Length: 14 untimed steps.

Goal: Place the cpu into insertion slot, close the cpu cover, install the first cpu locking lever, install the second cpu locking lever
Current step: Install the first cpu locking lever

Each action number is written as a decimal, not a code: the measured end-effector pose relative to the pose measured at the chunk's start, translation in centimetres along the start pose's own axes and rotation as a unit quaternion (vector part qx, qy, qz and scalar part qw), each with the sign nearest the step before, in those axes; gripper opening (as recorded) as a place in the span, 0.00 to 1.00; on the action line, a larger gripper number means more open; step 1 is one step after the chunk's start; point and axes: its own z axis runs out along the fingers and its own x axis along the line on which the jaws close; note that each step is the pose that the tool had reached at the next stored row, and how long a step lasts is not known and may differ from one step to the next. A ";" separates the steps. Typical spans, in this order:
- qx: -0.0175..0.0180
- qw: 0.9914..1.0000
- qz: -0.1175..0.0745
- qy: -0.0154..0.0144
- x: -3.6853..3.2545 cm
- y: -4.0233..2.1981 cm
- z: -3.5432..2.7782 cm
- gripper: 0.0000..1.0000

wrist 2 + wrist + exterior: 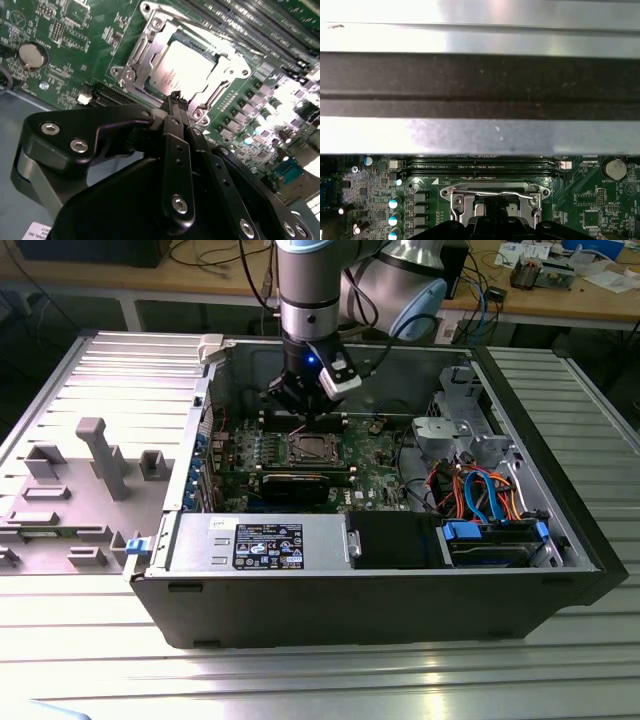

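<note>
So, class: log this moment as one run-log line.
tool: shut, empty, at socket edge | cpu: seated in insertion slot | cpu cover: closed over it | board: inside open computer case

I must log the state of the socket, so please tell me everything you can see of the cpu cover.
The cpu cover is a thin, shiny, silvery metal frame with a square cut-out. It lies flat and closed over the insertion slot on the green motherboard. The cpu shows bright silver through the opening. Round screws sit at the corners. In the first wrist view a thin wire lever runs across one edge. The gripper hovers just above the middle of one edge.
</note>
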 end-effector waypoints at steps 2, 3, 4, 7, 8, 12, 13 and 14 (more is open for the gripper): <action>0.006 1.000 0.000 0.000 0.19 -0.08 -0.02 0.11; 0.007 1.000 0.000 0.000 0.41 -0.09 -0.03 0.11; 0.007 1.000 -0.001 0.000 0.60 -0.10 -0.04 0.11; 0.007 1.000 -0.001 0.000 1.08 -0.09 -0.20 0.11; 0.007 1.000 -0.001 0.000 1.14 -0.09 -0.27 0.11; -0.003 1.000 0.000 -0.001 1.22 -0.09 -0.42 0.11; -0.010 1.000 0.000 -0.001 1.22 -0.07 -0.41 0.11; -0.016 1.000 0.000 -0.001 1.22 -0.06 -0.42 0.11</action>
